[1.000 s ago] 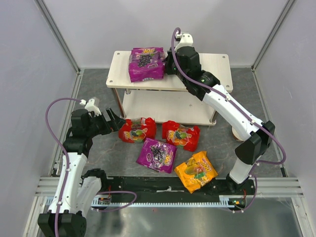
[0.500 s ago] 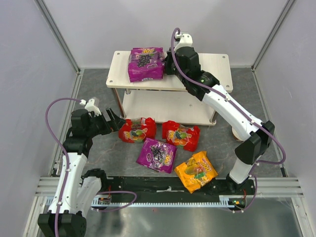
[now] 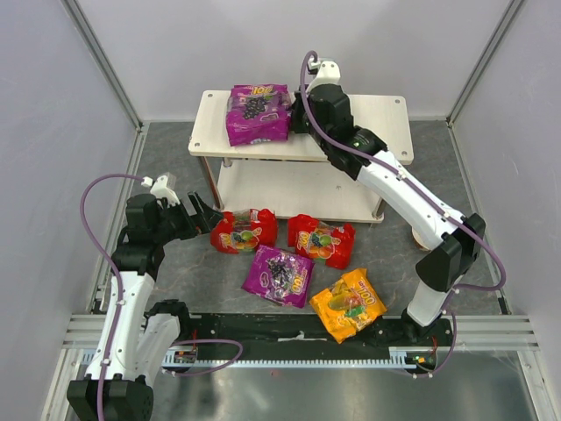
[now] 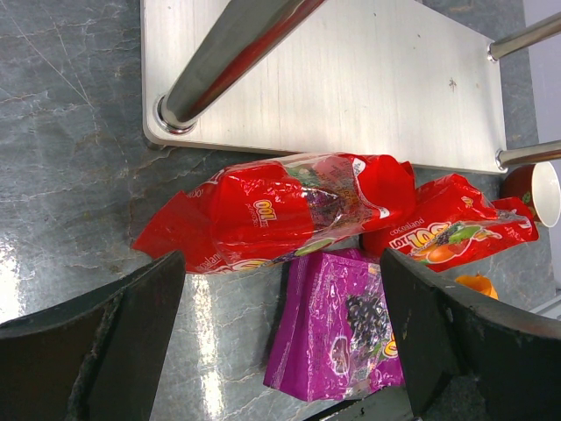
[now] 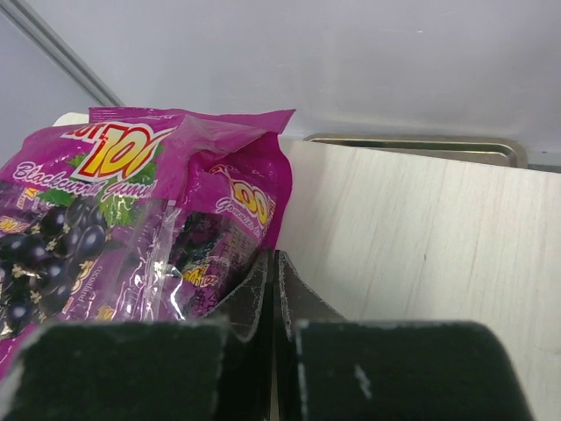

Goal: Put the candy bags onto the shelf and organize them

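Candy bags, near to far: orange-yellow bag [image 3: 349, 303] flat on bench [image 3: 394, 263]; purple bag [image 3: 280, 274] just left of it; two red bags [image 3: 244, 231] side by side before shelf [image 3: 377, 118]. Left fingers [image 3: 203, 216] spread wide, just beside the left red one. Second purple bag [image 3: 257, 114] flat on top board, left part; right fingers [image 3: 298, 112] pressed together against its right edge.

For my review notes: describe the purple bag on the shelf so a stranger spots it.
Find the two-tier wooden shelf at the far side. On its top board, toward the left end, lies a purple bag. It is the only bag up there; the other purple bag lies on the table.
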Action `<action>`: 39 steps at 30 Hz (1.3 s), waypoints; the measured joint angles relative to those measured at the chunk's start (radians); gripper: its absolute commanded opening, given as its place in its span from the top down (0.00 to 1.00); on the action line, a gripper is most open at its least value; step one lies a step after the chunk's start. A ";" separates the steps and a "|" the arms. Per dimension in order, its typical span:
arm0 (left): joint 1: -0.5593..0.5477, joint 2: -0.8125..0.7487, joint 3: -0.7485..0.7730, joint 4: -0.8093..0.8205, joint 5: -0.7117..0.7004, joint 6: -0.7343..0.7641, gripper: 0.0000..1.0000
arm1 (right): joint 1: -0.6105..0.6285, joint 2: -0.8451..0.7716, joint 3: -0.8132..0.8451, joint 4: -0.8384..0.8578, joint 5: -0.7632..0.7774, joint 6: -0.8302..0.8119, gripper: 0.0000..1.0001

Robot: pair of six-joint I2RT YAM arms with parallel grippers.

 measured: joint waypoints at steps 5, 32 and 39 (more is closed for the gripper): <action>0.000 0.000 0.000 0.000 0.000 0.000 0.01 | -0.004 -0.022 -0.002 -0.016 0.058 -0.032 1.00; -0.004 -0.003 0.000 0.000 0.000 0.000 0.01 | 0.261 -0.744 -0.838 -0.174 -0.306 -0.095 0.98; -0.004 -0.003 0.000 0.000 0.000 0.000 0.01 | 0.325 -0.625 -0.930 -0.108 -0.338 -0.097 0.52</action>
